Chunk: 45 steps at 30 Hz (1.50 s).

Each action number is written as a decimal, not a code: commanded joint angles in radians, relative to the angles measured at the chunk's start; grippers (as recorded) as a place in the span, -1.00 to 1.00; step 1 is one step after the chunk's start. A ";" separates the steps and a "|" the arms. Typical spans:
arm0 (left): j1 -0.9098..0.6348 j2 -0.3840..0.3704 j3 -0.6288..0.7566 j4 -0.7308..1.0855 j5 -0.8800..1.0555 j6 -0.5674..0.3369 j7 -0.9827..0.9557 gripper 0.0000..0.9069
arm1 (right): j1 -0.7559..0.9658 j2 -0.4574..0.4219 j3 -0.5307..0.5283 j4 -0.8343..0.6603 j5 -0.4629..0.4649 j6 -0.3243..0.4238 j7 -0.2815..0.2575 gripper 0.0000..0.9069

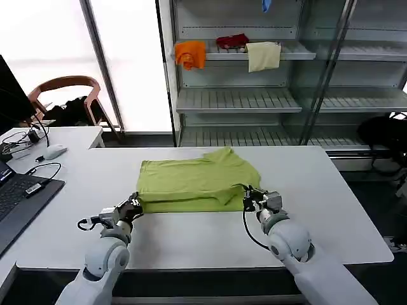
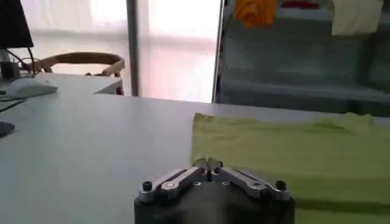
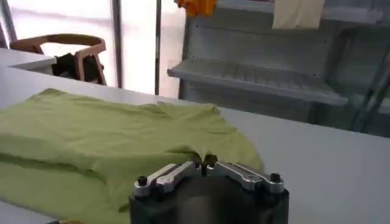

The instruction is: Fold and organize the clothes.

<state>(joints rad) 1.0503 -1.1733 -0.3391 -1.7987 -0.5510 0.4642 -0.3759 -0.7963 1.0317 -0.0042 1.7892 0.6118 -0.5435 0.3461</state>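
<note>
- Left gripper and right gripper: jaws pinched shut at the T-shirt's near corners.
- Risk: thin fabric slipping free, spoiling the fold.

left gripper low on white table, fingers closed together at near corner of lime T-shirt, wooden chair and orange cloth on shelf behind
</note>
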 commanded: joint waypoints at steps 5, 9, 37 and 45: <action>-0.031 0.018 0.018 0.016 0.039 -0.002 0.015 1.00 | 0.015 0.016 0.000 -0.043 0.014 -0.034 0.068 1.00; -0.030 0.042 0.005 -0.010 0.039 0.019 0.015 1.00 | 0.015 0.009 0.013 -0.013 0.019 -0.034 0.071 1.00; 0.133 0.067 -0.127 -0.122 -0.087 0.112 0.153 1.00 | -0.320 -0.125 0.222 0.211 0.072 -0.014 -0.060 1.00; 0.103 0.059 -0.137 -0.039 -0.101 0.107 0.171 1.00 | -0.268 -0.108 0.194 0.157 0.056 -0.008 -0.070 1.00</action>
<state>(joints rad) 1.1644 -1.1137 -0.4645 -1.9009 -0.6313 0.5672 -0.2271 -1.0593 0.9299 0.1857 1.9595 0.6680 -0.5527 0.2900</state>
